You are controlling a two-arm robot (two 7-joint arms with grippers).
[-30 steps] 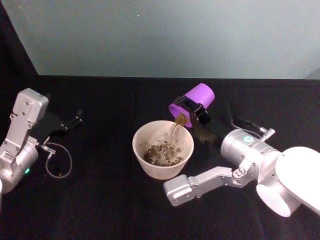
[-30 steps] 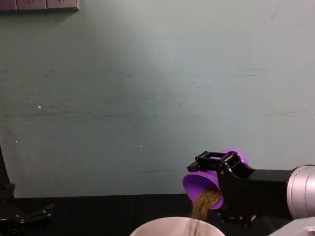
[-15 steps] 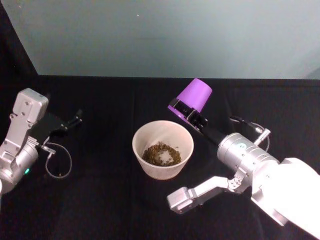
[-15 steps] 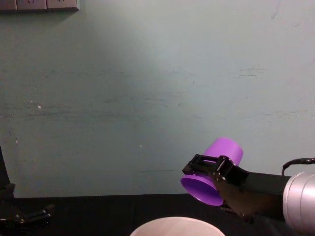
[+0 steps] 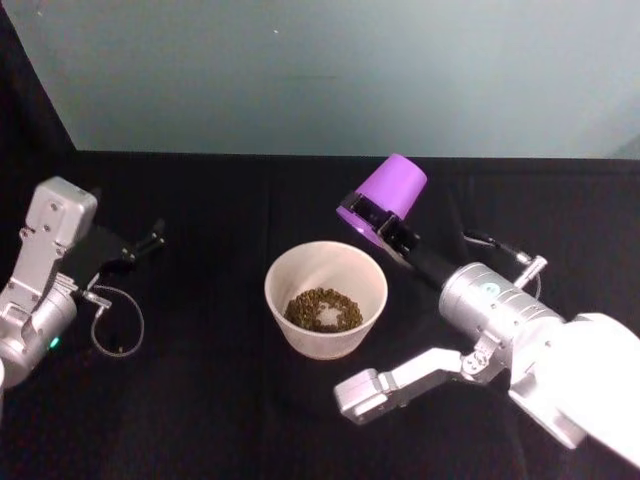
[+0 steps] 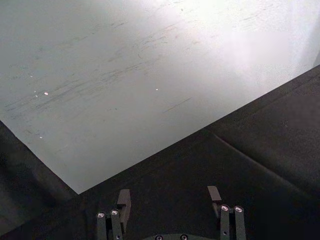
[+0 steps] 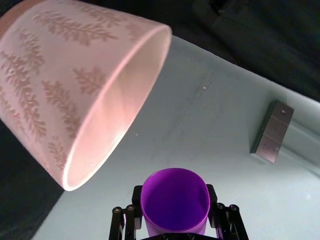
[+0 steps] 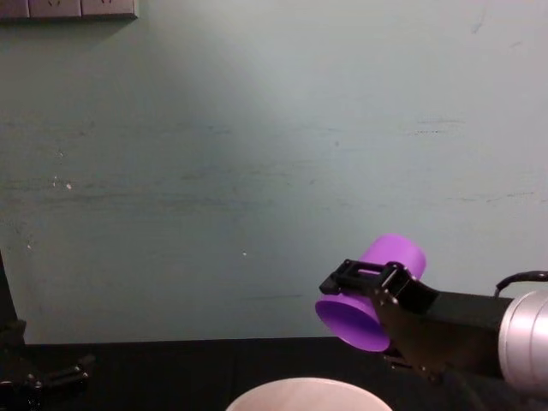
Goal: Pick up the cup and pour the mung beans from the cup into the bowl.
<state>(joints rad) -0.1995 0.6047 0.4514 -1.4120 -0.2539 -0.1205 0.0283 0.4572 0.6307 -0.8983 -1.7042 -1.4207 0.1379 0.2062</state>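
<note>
Purple plastic cup [image 5: 392,192] is clamped between the fingers of my right gripper [image 5: 375,222], a little right of centre in the head view. I note that the fingers are closed on the cup's wall near its rim. The cup is tipped over, base raised and mouth angled down toward the bowl [image 5: 300,338], which stands just below and left of it in the middle of the frame. Cup and bowl are apart. Mung beans [image 5: 322,308] lie heaped in the bottom of the bowl.

From the chest view, the cup [image 8: 377,291] hangs at lower right, above the bowl's pale rim [image 8: 308,390] at the bottom edge. The right wrist view shows the cup's inside [image 7: 175,205] as plain purple.

My left gripper [image 5: 140,245] sits at the left of the head view over the black cloth [image 5: 220,200], fingers spread wide, holding nothing.
</note>
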